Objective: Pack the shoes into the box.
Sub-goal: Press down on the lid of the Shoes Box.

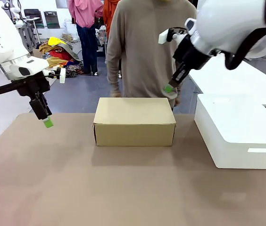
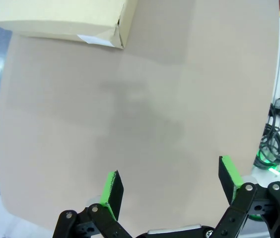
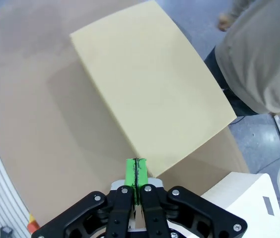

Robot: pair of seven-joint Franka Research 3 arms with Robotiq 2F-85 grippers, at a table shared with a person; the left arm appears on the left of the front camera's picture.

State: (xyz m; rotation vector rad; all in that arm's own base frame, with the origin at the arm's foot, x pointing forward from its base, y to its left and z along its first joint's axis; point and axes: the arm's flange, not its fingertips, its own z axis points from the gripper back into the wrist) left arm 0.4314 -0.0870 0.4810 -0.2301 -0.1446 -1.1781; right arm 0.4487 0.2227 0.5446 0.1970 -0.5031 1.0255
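Box (image 1: pixel 135 121) sits closed at the middle of the brown table (image 1: pixel 76 188), toward the far edge, its lid flat and its long side facing the robot. Shoes are not visible; whether they lie inside cannot be told. A person in a beige sweater (image 1: pixel 147 47) stands directly behind the box, 1 hand (image 1: pixel 115 93) hanging just past its far left corner. A large white block (image 1: pixel 236 132) rests on the table just beside the box, to its right, apart from it. Left gripper (image 1: pixel 47 121) hangs above the table's left side, well apart from the box, fingers spread wide and holding nothing. Right gripper (image 1: pixel 170 87) hovers above the box's near right corner, green pads (image 3: pixel 135 174) pressed together, empty.
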